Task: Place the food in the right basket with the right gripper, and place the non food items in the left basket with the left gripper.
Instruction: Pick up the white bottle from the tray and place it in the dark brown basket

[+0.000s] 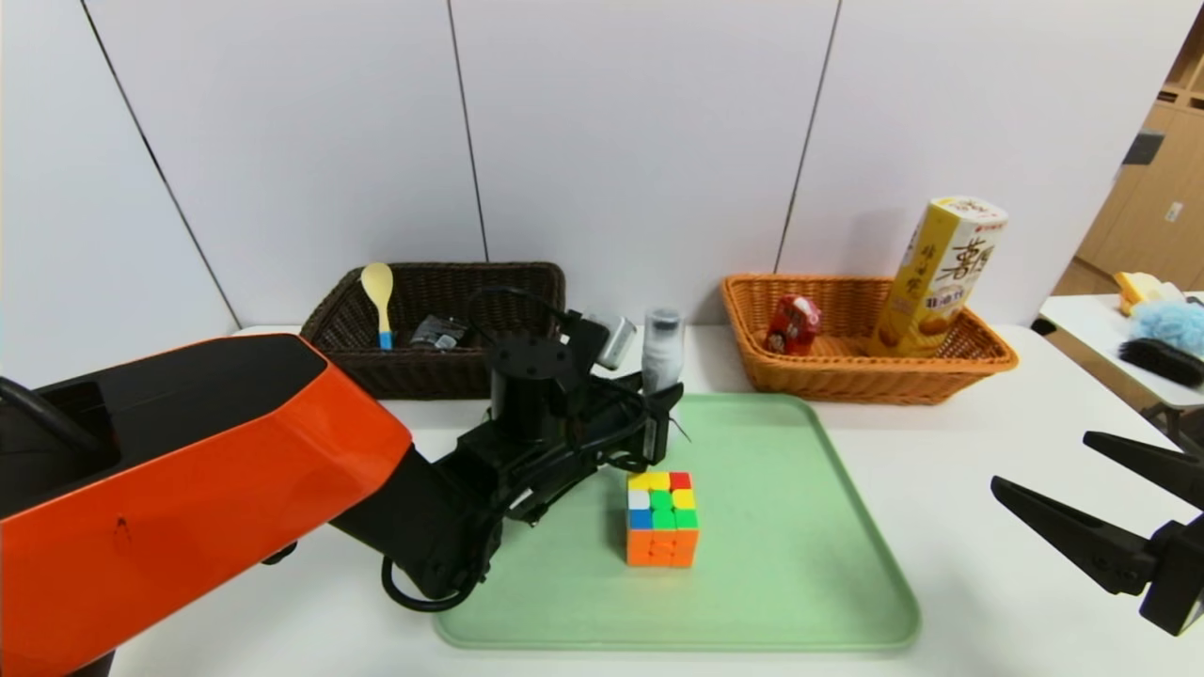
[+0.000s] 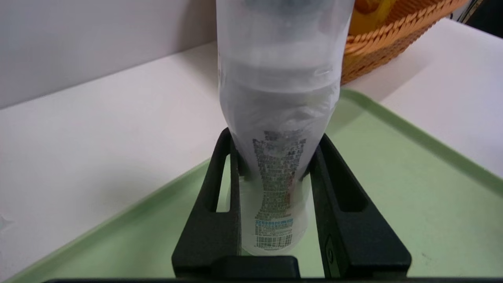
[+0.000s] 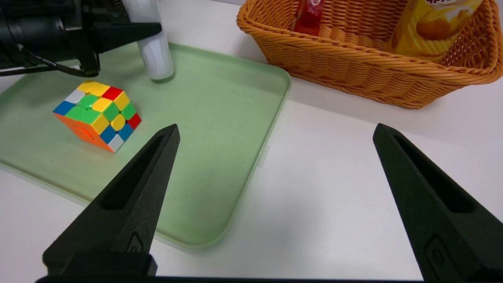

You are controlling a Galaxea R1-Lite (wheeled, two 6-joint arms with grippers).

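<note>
Green tray [image 1: 800, 527] on the white table [image 1: 959, 451] carries a colour cube [image 1: 662, 518] and an upright translucent bottle [image 1: 661, 350] at its far edge. In the head view, the left gripper [image 1: 658, 414] is at the bottle's lower part; the right gripper [image 1: 1082, 480] hovers well right of the tray. Dark left basket [image 1: 527, 277] holds a spoon [image 1: 379, 299]; orange right basket [image 1: 847, 376] holds a yellow box [image 1: 941, 277] and a red packet [image 1: 793, 325], possibly candy.

Left wrist view: black fingers [image 2: 214, 204] clamp the bottle [image 2: 277, 118] on both sides.

Right wrist view: fingers [image 3: 129, 204] spread wide, empty, above the table [image 3: 334, 204] beside the tray [image 3: 220, 118].
</note>
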